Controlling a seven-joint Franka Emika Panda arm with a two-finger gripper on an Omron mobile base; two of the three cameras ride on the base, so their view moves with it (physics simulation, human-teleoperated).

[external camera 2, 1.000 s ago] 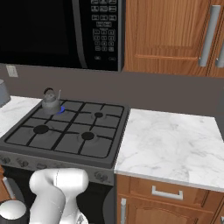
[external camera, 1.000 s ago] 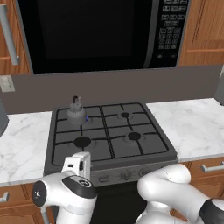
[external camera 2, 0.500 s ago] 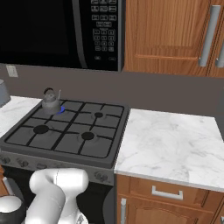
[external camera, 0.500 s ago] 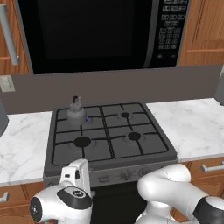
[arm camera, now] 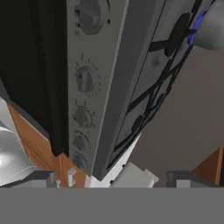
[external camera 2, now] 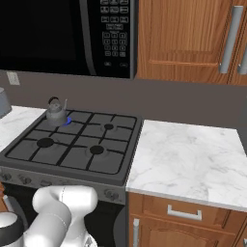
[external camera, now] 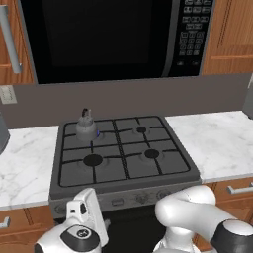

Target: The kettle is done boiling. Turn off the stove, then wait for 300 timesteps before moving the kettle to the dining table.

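Jaws apart, holding nothing; my gripper (arm camera: 118,186) low in front of stove (external camera: 123,163), facing knob row. Nearest knob (arm camera: 85,78) has raised ridge: I judge rigid, easy pinch across ridge, little force needed. Kettle (external camera: 86,126) on rear-left burner, blue flame (external camera: 98,133) beside its base, so burner on. I judge kettle light but hot, metal body slippery; take arched handle (external camera 2: 54,101), not body. Grates raised, lift before sliding. Microwave (external camera: 108,37) overhangs stove, limited headroom. Counter (external camera 2: 188,159) right of stove gives room.
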